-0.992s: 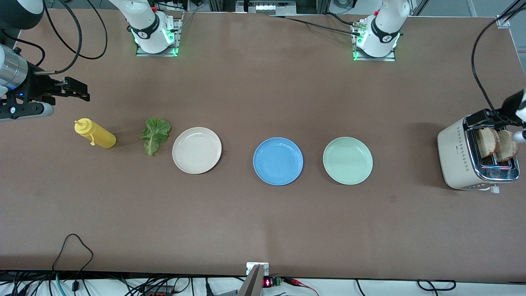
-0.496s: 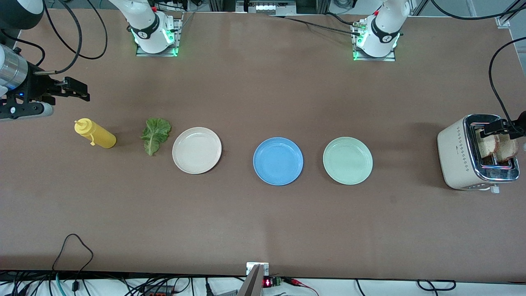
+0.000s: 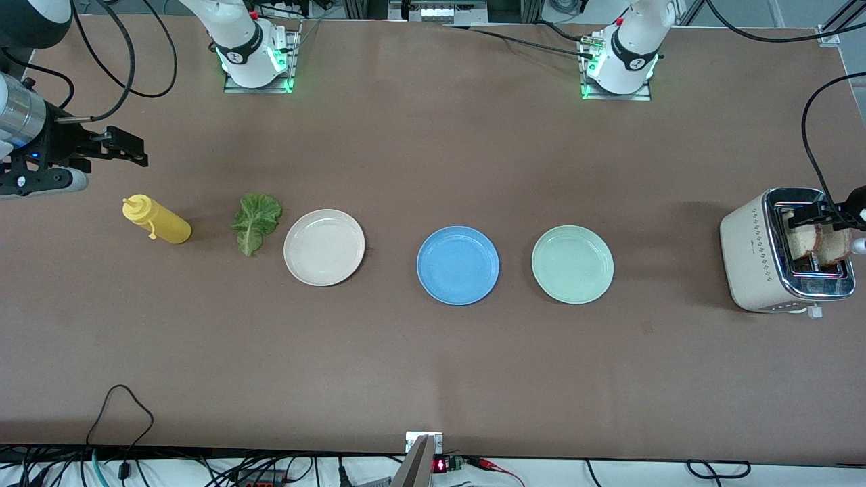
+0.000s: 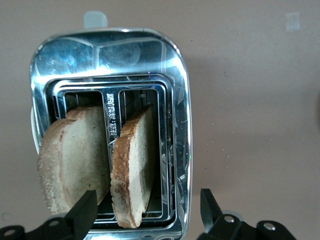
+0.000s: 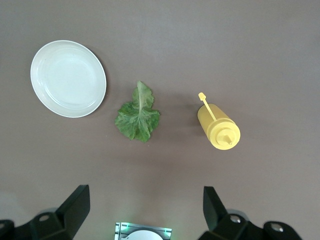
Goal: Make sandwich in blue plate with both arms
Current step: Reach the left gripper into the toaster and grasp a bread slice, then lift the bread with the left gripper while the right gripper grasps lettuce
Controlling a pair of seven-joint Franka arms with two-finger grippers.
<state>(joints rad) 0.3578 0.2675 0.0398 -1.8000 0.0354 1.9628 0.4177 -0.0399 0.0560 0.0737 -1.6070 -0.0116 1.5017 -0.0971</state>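
Front view. Three plates in a row across the table's middle: cream-white plate (image 3: pixel 324 247), blue plate (image 3: pixel 458 265), pale green plate (image 3: pixel 572 264). Blue plate bare, so no sandwich built yet. Just beside the cream plate at its 9 o'clock, a lettuce leaf (image 3: pixel 256 222); further along at 9 o'clock, a yellow squeeze bottle (image 3: pixel 157 220) standing upright. Toward the left arm's end of the table, well apart from the green plate at its 3 o'clock, a toaster (image 3: pixel 785 251) with two bread slices (image 3: pixel 820 244) standing in its slots. Left gripper (image 3: pixel 827 211) down over the toaster's top, probably there to pull a slice. Right gripper (image 3: pixel 122 147) up in the air at about 11 o'clock from the bottle, waiting.

Left wrist view. Straight down onto the toaster (image 4: pixel 175 130). Both slices leaning in their slots, crusts up, so graspable from above. Left gripper (image 4: pixel 147 210) spread wide, fingertips straddling one slice, nothing pinched yet. Likely next: squeeze and lift, gently, since toast crumbles.

Right wrist view. Leaf (image 5: pixel 138 117) lying flat between the cream plate (image 5: pixel 68 78) and the bottle (image 5: pixel 218 128), all apart from one another. Right gripper (image 5: pixel 145 210) fully parted and empty, poised above, seemingly ready for the leaf once bread lands on the blue plate.
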